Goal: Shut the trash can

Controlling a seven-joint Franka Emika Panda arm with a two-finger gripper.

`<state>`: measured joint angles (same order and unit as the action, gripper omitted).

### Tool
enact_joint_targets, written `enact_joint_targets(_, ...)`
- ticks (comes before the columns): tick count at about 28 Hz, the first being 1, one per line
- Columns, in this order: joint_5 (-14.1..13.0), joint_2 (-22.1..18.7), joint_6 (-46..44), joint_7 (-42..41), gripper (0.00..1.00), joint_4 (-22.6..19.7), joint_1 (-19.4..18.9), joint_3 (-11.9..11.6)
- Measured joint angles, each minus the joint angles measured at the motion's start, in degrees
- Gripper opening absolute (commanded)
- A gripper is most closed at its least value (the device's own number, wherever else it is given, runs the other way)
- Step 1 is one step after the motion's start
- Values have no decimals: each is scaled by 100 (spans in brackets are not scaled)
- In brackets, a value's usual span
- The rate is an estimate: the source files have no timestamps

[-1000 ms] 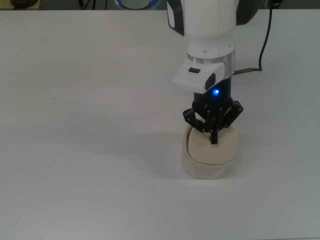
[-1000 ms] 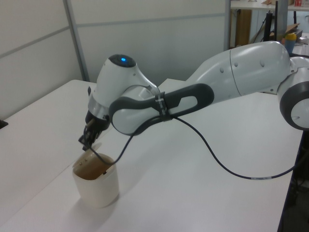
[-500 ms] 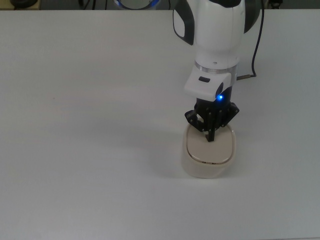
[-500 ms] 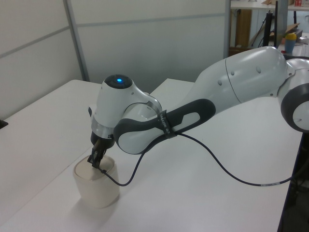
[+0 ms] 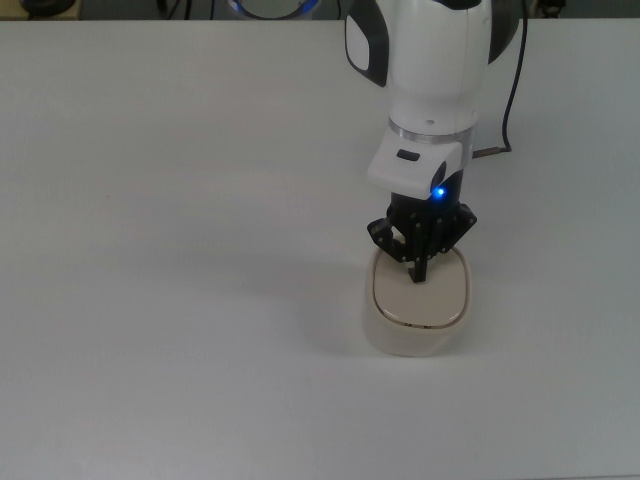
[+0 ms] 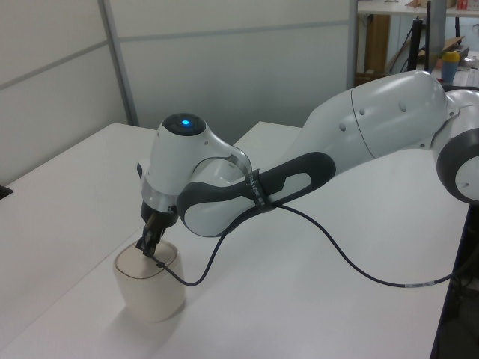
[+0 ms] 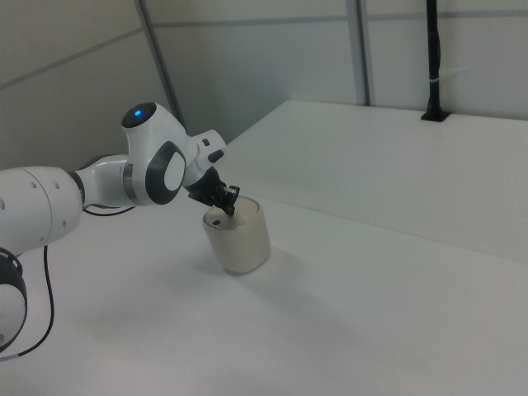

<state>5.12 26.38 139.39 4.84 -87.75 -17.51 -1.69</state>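
1. Trash can (image 5: 417, 318) standing on white table (image 5: 160, 250), lower right of centre in the top view
2. Lid (image 5: 435, 298) lying flat in the rim
3. Gripper (image 5: 419, 274) pointing down, jaws together, tip touching lid's far part
4. Black cable (image 6: 359, 271) trailing from arm across table

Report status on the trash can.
Gripper shut, tips pressing the lid. Trash can lid lies flat, looks closed. Nothing in the way.
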Motion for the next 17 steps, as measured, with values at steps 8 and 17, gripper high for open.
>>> enact_joint_targets(8, 0, -262, -230, 0, 5, 14, 100, -54)
enact_joint_targets(17, 0, -739, -1844, 0, 29, 46, 269, -234)
